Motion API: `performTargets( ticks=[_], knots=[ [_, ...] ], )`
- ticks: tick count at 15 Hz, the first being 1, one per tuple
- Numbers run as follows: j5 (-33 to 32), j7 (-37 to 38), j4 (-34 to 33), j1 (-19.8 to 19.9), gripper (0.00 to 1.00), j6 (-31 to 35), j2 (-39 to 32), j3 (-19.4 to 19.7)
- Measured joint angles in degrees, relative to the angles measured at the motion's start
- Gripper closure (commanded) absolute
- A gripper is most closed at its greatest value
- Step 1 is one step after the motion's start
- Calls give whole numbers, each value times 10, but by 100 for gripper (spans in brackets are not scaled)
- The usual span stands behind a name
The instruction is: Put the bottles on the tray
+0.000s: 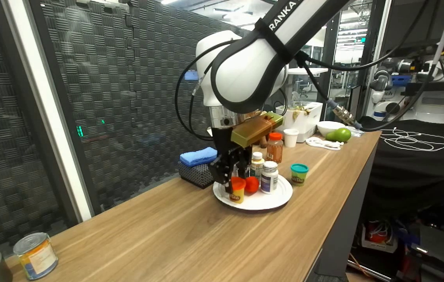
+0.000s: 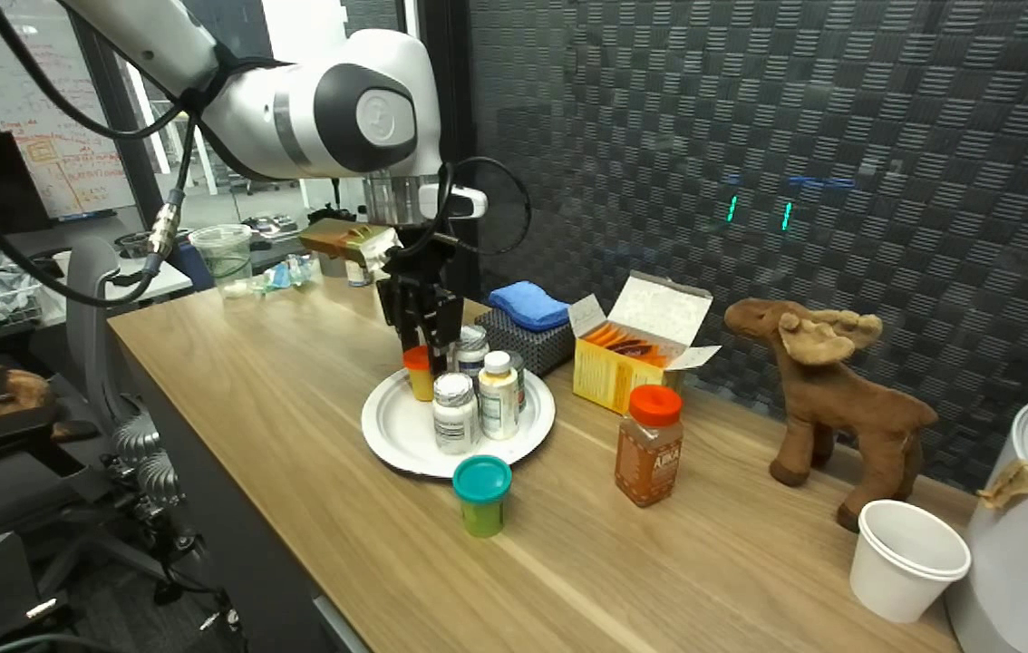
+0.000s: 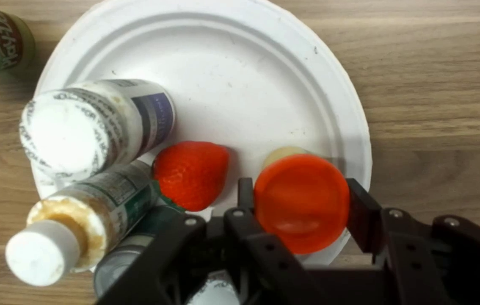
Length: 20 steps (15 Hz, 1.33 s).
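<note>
Wood tabletop: below arm. Arm: in an exterior view, enters fr. upper R, bends, then drops approx. vert. Tray: round, white, flat on tabletop; L side under gripper. Gripper: points down, narrowed onto red-lidded tub, 1 finger against each side of lid. Purple-label btl., slim white-cap btl. & dark-green btl.: upright on tray, grouped to R and far of tub. Red-lidded tub: upright, tray's L part; base contact w/ tray can't be confirmed. Strawberry: on tray, betw. tub & purple-label btl.
</note>
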<state>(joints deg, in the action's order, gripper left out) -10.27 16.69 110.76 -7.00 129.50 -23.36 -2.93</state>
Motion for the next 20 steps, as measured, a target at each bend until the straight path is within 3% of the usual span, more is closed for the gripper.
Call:
performTargets(
  ticks=[2,3,4,6,9,14,20],
  knots=[
    [0,0,-3,0,71,0,-2,0],
    [0,0,-4,0,41,0,-3,0],
    [0,0,-5,0,21,0,-4,0],
    [0,0,-7,-1,16,0,-5,0],
    [0,0,-8,-4,0,0,-5,1],
    [0,1,-2,-7,0,0,16,3],
    [28,0,41,14,0,1,105,22]
  ],
)
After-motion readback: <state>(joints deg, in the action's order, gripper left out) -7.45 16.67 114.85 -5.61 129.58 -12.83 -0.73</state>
